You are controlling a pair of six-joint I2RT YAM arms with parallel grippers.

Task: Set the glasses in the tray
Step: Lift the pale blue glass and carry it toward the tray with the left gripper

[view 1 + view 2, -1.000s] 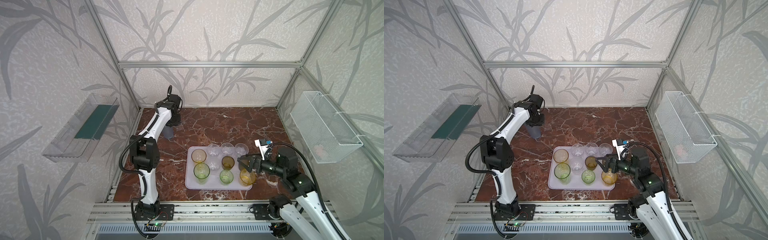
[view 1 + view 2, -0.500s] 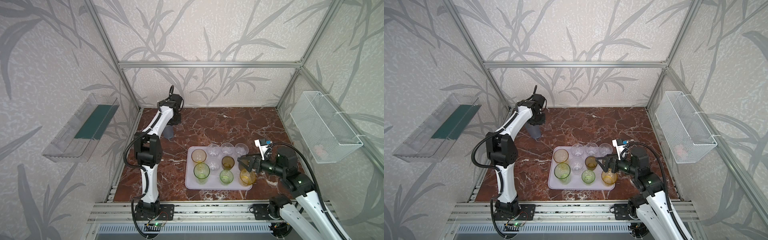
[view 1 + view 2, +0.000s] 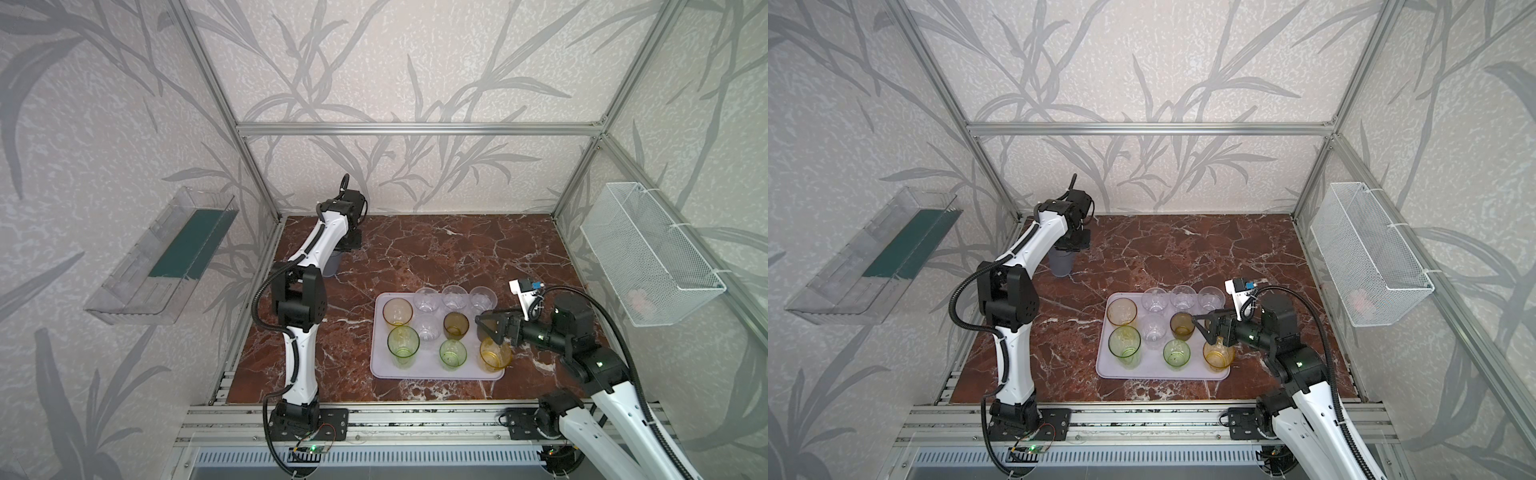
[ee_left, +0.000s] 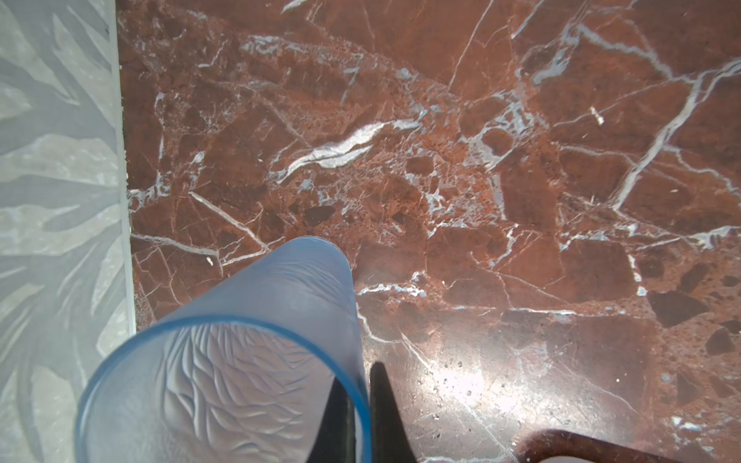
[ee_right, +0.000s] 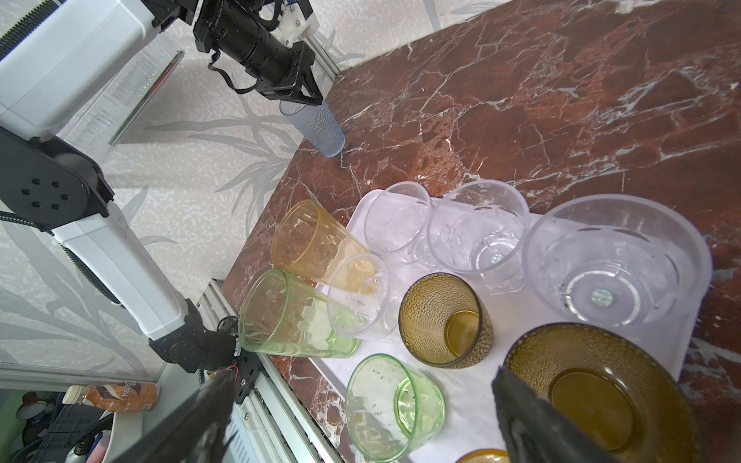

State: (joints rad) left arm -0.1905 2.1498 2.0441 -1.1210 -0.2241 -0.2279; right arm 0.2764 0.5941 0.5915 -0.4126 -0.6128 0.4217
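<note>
A tall frosted blue-grey glass (image 3: 332,266) (image 3: 1062,264) stands on the red marble at the back left, close to the wall. My left gripper (image 4: 363,377) (image 3: 1075,245) is shut on its rim, one finger inside (image 4: 337,417) and one outside. The pale lilac tray (image 3: 380,370) (image 3: 1104,370) lies near the front and holds several upright glasses: clear ones at the back, amber, light green and olive-brown ones nearer. My right gripper (image 3: 484,328) (image 5: 361,417) hangs open over the tray's right side with nothing held, next to an amber glass (image 3: 494,353).
A clear bin with a green bottom (image 3: 166,257) hangs on the left wall. A white wire basket (image 3: 648,257) hangs on the right wall. Aluminium frame posts stand at the back corners, and rails run along the table's front edge.
My left gripper has closed on the frosted glass's rim, and the left arm's elbow has shifted a little. The right arm and the glasses on the tray have not moved.
</note>
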